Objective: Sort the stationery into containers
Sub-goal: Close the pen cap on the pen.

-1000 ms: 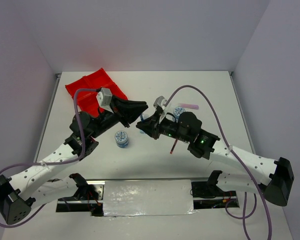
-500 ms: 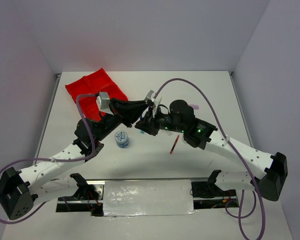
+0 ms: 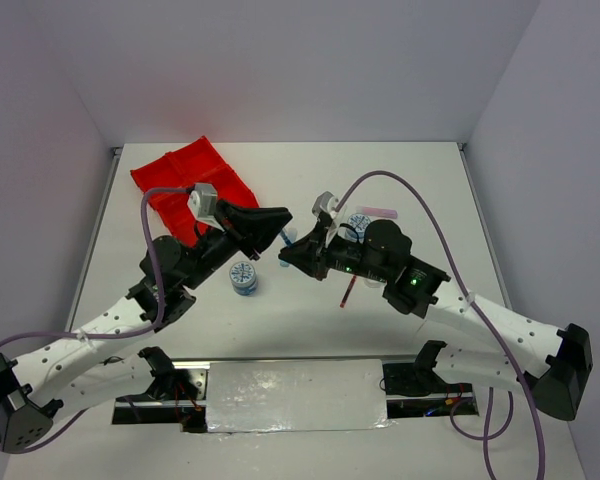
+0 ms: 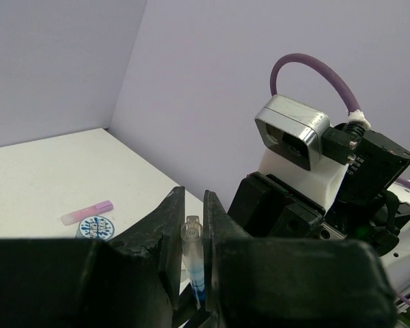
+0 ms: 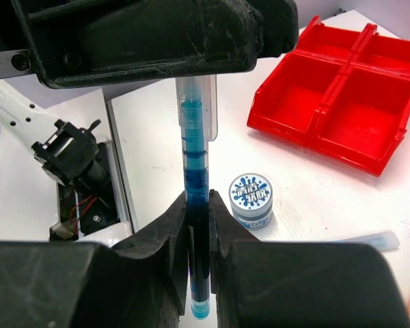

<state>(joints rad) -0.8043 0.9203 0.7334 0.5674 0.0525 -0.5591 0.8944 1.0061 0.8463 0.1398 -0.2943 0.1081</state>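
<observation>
the thin blue translucent plastic pen (image 5: 195, 205) hung above the white desk (image 5: 314, 191) at frame centre, pinched low by the right gripper (image 5: 197, 213) and at its top by the left gripper (image 4: 190, 229), both pressed tight on it. if either pulled or twisted before the other let go, the pen might flex, slip or drop short of the red four-compartment plastic tray (image 5: 342, 89). the right wrist view showed that tray at upper right and a round blue-white tub (image 5: 251, 198); the left wrist view instead showed a pink stick (image 4: 87, 212) at lower left.
</observation>
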